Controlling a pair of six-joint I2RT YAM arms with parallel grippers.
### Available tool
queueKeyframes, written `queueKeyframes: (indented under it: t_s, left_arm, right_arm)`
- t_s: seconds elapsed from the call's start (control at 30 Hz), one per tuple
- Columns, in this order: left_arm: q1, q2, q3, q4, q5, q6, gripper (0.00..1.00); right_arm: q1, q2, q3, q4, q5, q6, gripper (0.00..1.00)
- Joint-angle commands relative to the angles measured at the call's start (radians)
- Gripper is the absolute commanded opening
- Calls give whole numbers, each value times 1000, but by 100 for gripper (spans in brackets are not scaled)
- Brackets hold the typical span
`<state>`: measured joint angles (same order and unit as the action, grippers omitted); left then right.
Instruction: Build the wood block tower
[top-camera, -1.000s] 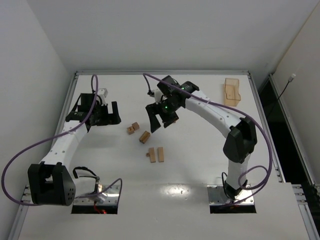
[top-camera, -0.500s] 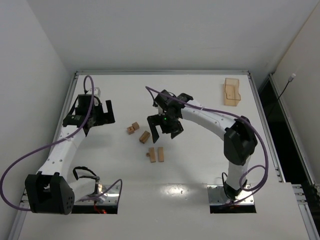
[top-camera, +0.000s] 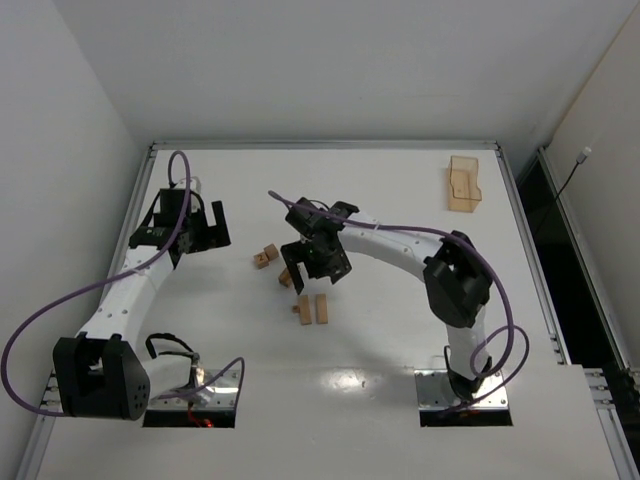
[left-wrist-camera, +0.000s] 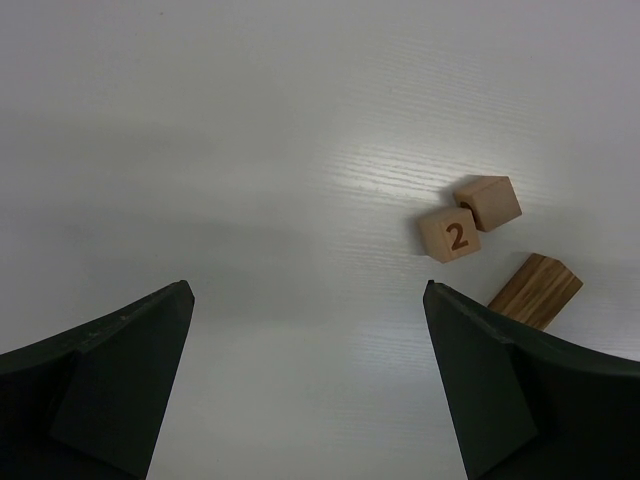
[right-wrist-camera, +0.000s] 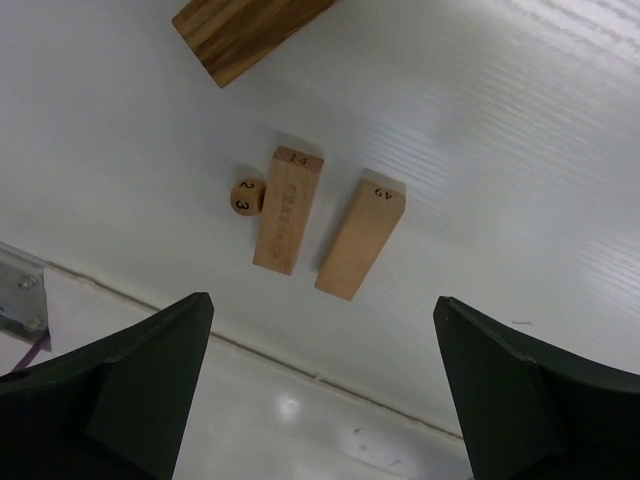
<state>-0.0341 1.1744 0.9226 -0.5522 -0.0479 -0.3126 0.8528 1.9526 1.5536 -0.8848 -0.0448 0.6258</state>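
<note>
Checking progress: no tower stands anywhere on the bench (top-camera: 400, 340). The wood blocks (top-camera: 321, 308) all lie loose in a single layer near the middle, and none rests on another.

Inventory from the top view:
- two cubes (top-camera: 265, 257), corner to corner, left of centre; the left wrist view shows one marked with a 2 (left-wrist-camera: 449, 234)
- a darker bar (top-camera: 291, 274), just right of and nearer than the cubes, partly covered by the right arm
- two pale bars (right-wrist-camera: 360, 238) lying flat side by side with a narrow gap, nearer still
- a tiny cube (right-wrist-camera: 247, 195) against the left one of those bars

The right end effector (top-camera: 298, 272) hangs over the darker bar. In its wrist view its jaws are spread wide with nothing between them (right-wrist-camera: 322, 305), and the pale bars lie on the bench below the gap. The left end effector (top-camera: 203, 232) sits well to the left of the blocks, also spread wide and carrying nothing (left-wrist-camera: 306, 295).

An orange plastic tray (top-camera: 463, 185) sits at the far right corner, well apart from the blocks.

Judgement: stacking has not begun. No base piece is set apart and no block is in a grip, so the whole of the build is left: pick a base, then lift and place every further piece. The right arm looks best placed for the first pick.
</note>
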Motion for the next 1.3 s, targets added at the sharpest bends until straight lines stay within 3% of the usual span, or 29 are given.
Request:
queueKeyframes:
  t_s: [0.0, 0.07, 0.37, 0.6, 0.87, 1.27]
  left_arm:
    - [-10, -24, 24, 8, 8, -14, 100]
    - [-10, -24, 24, 8, 8, -14, 100]
    - [8, -35, 33, 26, 28, -25, 100]
    - [26, -54, 22, 15, 52, -25, 100]
    - [36, -64, 4, 24, 52, -25, 100]
    - [45, -55, -14, 34, 71, -16, 100]
  right_arm:
    - [40, 41, 28, 21, 25, 34, 88]
    - [54, 71, 39, 21, 25, 34, 83]
    - [89, 69, -44, -17, 69, 61, 83]
    - [80, 104, -99, 26, 0, 95, 83]
    - [61, 158, -46, 47, -85, 86, 83]
    - [61, 226, 40, 46, -93, 95, 89]
